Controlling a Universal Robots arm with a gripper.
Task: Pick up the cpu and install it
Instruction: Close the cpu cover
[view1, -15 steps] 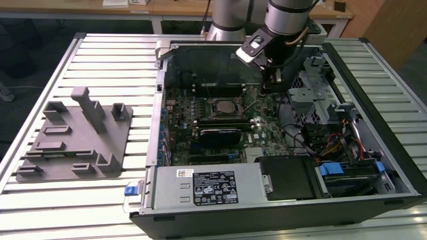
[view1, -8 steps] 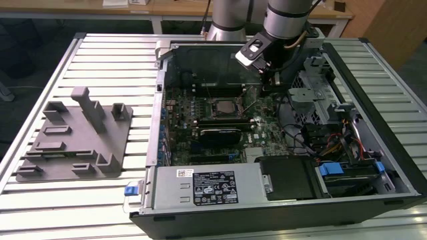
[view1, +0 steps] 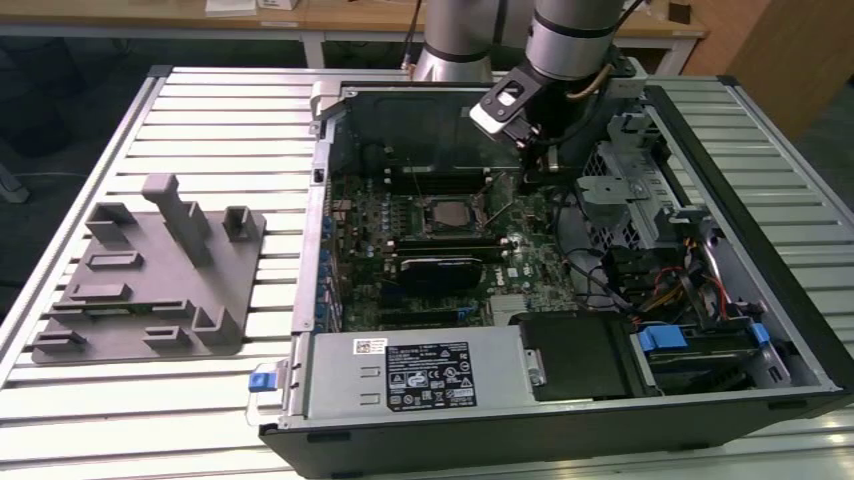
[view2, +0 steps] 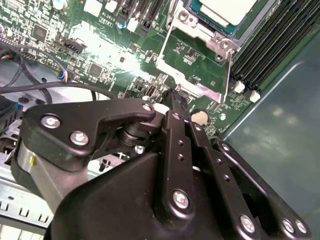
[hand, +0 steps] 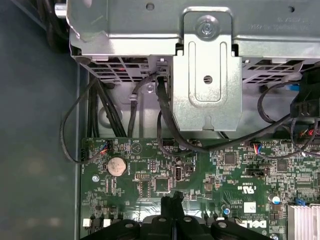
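On the exterior view's left, a grey fixture (view1: 147, 290) sits on the table (view1: 200, 110). Mid-case, the cpu (view1: 447, 212) lies in the motherboard socket (view2: 195, 30), seemingly seated. Just right hangs the gripper (view2: 172, 97), fingers pressed together, empty.

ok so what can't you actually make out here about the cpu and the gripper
1. The cpu: in the second wrist view the top edge cuts it off, so most of it is unseen.
2. The socket frame: in the exterior view it is too small to tell whether it is latched.
3. The motherboard: in the second wrist view the gripper hides the part beneath it.
4. In the first wrist view the bottom edge cuts off the gripper's body.
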